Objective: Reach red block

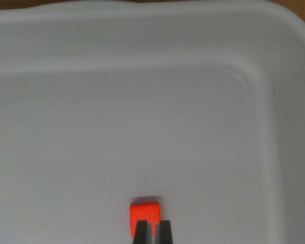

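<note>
A small red block (144, 209) lies on the floor of a white plastic tray (142, 30), near the bottom middle of the wrist view. My gripper (153, 224) comes in from the bottom edge, and its two dark fingertips overlap the block's near side. Only a thin slit stands between the fingertips, far narrower than the block, and red shows through it. The fingertips look shut and are not around the block. They hide the block's lower part, and I cannot tell whether they touch it.
The tray's raised wall runs along the top and curves down the wrist view's right (295, 127). A sliver of brown surface (300, 7) shows beyond the top right corner. The tray floor (117, 132) around the block is bare white.
</note>
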Tool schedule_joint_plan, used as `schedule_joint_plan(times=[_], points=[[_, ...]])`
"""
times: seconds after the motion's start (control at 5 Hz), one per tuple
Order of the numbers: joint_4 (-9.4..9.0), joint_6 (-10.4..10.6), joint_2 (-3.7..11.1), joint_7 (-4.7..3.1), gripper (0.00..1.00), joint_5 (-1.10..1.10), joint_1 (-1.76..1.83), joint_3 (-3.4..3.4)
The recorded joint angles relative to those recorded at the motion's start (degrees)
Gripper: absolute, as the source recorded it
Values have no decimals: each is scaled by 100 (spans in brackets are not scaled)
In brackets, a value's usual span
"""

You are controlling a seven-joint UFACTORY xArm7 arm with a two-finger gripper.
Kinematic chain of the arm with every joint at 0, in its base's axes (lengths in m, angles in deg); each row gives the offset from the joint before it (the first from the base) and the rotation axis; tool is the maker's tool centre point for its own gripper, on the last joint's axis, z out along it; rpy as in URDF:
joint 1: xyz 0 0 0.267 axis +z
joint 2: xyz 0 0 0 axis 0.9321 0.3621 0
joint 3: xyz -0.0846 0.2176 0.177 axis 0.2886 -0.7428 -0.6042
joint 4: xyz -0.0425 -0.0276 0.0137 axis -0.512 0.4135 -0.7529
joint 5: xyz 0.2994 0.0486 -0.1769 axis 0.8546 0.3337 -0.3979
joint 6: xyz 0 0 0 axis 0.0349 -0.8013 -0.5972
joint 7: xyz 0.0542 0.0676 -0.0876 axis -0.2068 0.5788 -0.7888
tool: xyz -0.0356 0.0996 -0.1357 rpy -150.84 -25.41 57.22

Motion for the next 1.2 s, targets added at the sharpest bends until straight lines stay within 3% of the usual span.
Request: schedule_joint_plan(times=[0.2, 0.4, 0.6, 0.8, 1.0, 1.2], points=[[-174, 193, 51, 3, 0, 4, 0, 4], [-174, 193, 51, 3, 0, 4, 0, 4], [-374, 413, 108, 7, 0, 9, 1, 9], [-374, 413, 108, 7, 0, 9, 1, 9], [-587, 650, 170, 12, 0, 14, 1, 14], [-587, 650, 170, 12, 0, 14, 1, 14]])
